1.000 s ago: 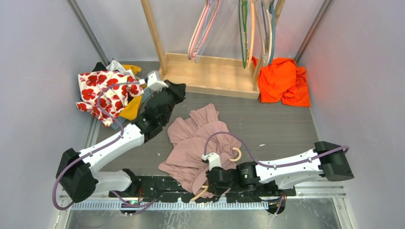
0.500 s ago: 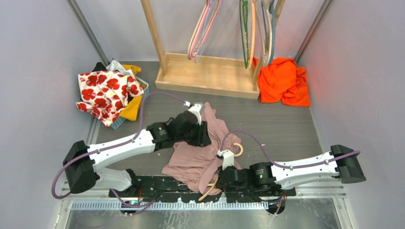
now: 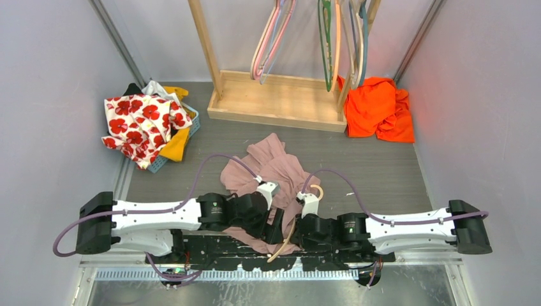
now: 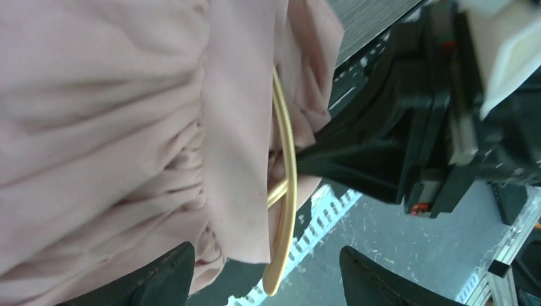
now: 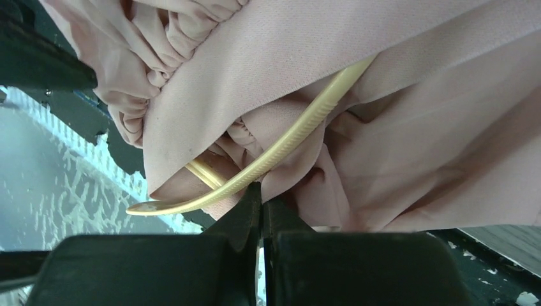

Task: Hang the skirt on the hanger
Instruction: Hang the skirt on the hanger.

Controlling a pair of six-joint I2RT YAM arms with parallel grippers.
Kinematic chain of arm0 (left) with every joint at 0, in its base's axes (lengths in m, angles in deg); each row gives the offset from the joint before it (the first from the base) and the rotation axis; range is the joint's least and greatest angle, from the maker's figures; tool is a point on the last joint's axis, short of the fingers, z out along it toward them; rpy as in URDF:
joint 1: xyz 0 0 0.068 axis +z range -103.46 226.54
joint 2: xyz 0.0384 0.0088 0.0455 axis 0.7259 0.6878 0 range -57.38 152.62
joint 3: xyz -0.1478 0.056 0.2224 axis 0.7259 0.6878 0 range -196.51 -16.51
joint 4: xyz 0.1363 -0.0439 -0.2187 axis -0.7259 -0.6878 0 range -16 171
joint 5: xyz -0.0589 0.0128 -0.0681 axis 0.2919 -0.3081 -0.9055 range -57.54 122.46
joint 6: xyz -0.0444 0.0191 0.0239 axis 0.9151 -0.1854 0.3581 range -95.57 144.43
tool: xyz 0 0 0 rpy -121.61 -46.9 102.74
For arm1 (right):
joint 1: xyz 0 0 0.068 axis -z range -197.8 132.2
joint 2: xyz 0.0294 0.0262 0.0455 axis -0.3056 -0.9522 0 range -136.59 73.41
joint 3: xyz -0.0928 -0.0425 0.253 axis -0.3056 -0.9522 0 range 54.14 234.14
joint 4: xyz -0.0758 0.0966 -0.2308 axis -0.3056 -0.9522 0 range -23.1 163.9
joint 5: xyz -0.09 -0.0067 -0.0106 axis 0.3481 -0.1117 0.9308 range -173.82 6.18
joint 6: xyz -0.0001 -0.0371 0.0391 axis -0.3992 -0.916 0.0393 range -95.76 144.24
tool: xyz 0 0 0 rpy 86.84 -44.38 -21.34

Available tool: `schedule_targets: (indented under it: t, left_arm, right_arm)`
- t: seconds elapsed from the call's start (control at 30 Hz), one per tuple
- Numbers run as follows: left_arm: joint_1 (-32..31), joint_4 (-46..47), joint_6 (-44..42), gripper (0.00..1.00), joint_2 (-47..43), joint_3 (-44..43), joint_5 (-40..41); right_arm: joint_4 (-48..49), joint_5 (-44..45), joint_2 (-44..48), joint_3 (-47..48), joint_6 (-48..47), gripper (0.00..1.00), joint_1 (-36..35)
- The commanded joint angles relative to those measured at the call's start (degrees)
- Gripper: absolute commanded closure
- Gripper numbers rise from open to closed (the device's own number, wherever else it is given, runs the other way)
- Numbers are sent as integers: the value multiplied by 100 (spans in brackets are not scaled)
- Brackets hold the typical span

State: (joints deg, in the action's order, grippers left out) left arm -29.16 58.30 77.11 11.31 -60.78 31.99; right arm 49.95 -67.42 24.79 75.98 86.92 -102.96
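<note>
Right gripper (image 5: 260, 201) is clamped tight at the point where the cream hanger's arm comes out from under the folds of the pink skirt; some cloth may be pinched in it, though that cannot be told. Left gripper (image 4: 266, 252) stands wide open and holds nothing. Both grippers meet nose to nose at the near edge of the desk (image 3: 383, 166), with the skirt heaped just beyond them and spilling between.

What matters is the line of the hanger. In the left wrist view it runs lengthwise straight out from between the open jaws, its free tip poking out past the skirt's edge, while the gathered waistband (image 4: 191, 159) lies just to one side of it. The left arm is the free one and the nearer to that waistband. Its likely job is to sidestep onto the gathers and draw them over the hanger's arm.
</note>
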Motion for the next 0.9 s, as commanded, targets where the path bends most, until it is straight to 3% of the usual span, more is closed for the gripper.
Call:
schedule_targets:
  t: [0.0, 0.43, 0.5, 0.53, 0.6, 0.63, 0.77, 0.87]
  left_arm:
    - [-243, -33, 234, 16, 222, 21, 309]
    - [-428, -15, 312, 20, 1627, -211, 1157]
    - [-428, -20, 361, 33, 1761, -270, 1272]
    - [-428, -35, 387, 46, 1821, -300, 1306]
    - [-428, -63, 453, 84, 1900, -340, 1355]
    - [-418, -59, 477, 96, 1919, -347, 1361]
    - [-421, -199, 625, 100, 1769, -333, 1456]
    - [-392, -235, 736, 100, 1446, -155, 1603]
  right_arm:
    - [250, -195, -168, 158, -116, 99, 273]
    - [532, -600, -705, 397, -590, 99, 763]
    - [555, -685, -761, 462, -680, 99, 872]
    - [569, -717, -790, 492, -728, 99, 936]
    - [588, -762, -811, 547, -791, 99, 1041]
    - [592, -796, -824, 575, -832, 99, 1098]
    - [497, -856, -776, 718, -947, 93, 1227]
    - [170, -813, -463, 861, -1038, 69, 1231]
